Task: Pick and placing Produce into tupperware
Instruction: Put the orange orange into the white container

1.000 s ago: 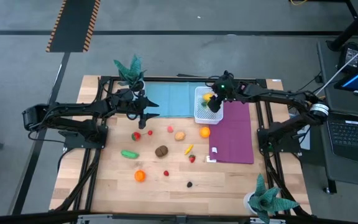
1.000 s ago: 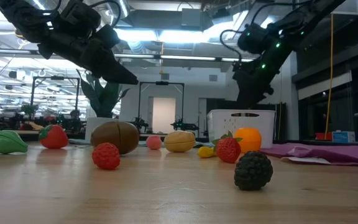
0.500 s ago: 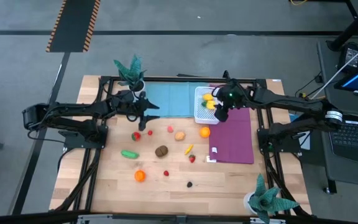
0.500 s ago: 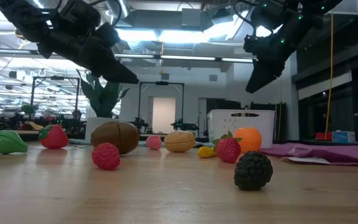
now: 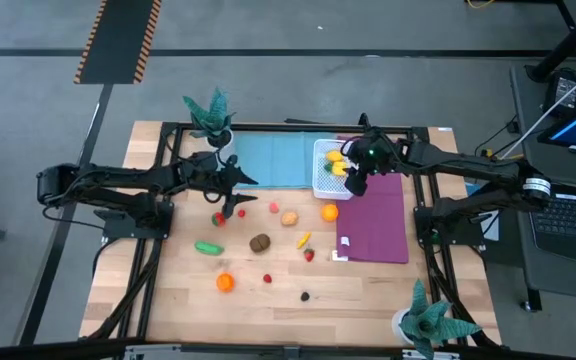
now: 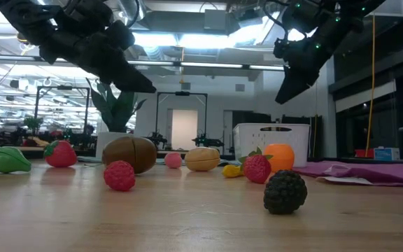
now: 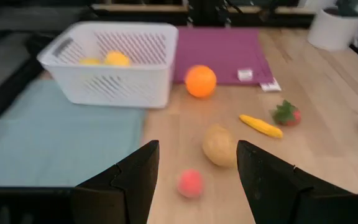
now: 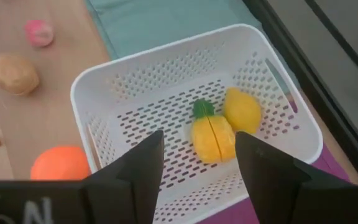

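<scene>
left gripper (image 7: 194,165) hovering open, empty, over pink ball (image 7: 191,183) | light, hard, rolling easily: pinching across middle | right gripper (image 8: 197,158) open, empty, above tupperware (image 8: 166,62)

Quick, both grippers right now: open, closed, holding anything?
Left gripper: open, empty, hanging above the small pink round toy fruit on the wooden table.
Right gripper: open, empty, above the white perforated plastic basket.

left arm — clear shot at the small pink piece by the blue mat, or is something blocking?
Probably yes. The left gripper is open with the pink piece showing between its fingers, bare wood around it. The tan piece lies close beside it but apart.
</scene>
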You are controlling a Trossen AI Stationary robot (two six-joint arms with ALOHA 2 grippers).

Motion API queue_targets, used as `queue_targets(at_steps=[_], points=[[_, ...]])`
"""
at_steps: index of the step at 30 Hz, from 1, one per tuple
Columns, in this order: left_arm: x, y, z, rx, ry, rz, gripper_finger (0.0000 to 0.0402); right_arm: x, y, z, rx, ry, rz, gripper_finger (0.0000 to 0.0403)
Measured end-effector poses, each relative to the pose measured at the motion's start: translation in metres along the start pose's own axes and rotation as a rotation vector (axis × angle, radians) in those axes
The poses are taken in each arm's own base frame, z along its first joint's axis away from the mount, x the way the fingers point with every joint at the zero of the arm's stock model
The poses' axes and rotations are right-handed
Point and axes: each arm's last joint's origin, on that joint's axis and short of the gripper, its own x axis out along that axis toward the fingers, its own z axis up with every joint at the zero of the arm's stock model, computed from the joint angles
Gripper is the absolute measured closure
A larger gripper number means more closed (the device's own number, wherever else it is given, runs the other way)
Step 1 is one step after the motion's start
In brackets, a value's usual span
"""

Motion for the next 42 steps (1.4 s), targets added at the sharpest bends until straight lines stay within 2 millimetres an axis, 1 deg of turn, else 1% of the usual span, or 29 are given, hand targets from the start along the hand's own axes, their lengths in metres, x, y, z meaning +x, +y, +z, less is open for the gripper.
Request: queue_targets(at_steps=[3, 7, 10, 13, 15, 18, 22, 27, 32, 37, 42], points=[[0.001, -0.007, -0.005, 0.000, 0.053, -0.035, 0.0195, 0.005, 0.005, -0.002, -0.068, -0.044, 0.028, 0.0203], [0.002, -0.016, -0.010, 0.003, 0.114, -0.076, 0.0195, 0.012, 0.013, -0.008, -0.142, -0.089, 0.129, 0.0203], [0.000, -0.022, -0.010, -0.005, 0.140, -0.054, 0.0195, 0.015, 0.018, -0.012, -0.175, -0.100, 0.187, 0.0203], [-0.002, -0.027, -0.007, 0.001, 0.221, 0.025, 0.0195, 0.015, 0.024, -0.015, -0.195, -0.093, 0.215, 0.0203], [-0.003, -0.033, 0.001, 0.015, 0.257, 0.058, 0.0195, 0.014, 0.029, -0.015, -0.208, -0.097, 0.226, 0.0203], [-0.005, -0.043, 0.010, 0.043, 0.294, 0.066, 0.0195, 0.013, 0.037, -0.015, -0.232, -0.104, 0.249, 0.0203], [-0.007, -0.056, 0.018, 0.051, 0.291, 0.059, 0.0195, 0.010, 0.051, -0.017, -0.274, -0.106, 0.285, 0.0203], [-0.008, -0.065, 0.016, 0.037, 0.304, 0.082, 0.0195, 0.005, 0.073, -0.022, -0.314, -0.088, 0.294, 0.0203], [-0.009, -0.073, 0.016, 0.038, 0.300, 0.070, 0.0195, 0.003, 0.095, -0.030, -0.317, -0.061, 0.287, 0.0203], [-0.009, -0.075, 0.016, 0.031, 0.299, 0.063, 0.0195, 0.013, 0.113, -0.038, -0.314, -0.008, 0.245, 0.0203], [-0.009, -0.075, 0.016, 0.031, 0.302, 0.063, 0.0195, 0.022, 0.118, -0.042, -0.329, 0.021, 0.218, 0.0203]])
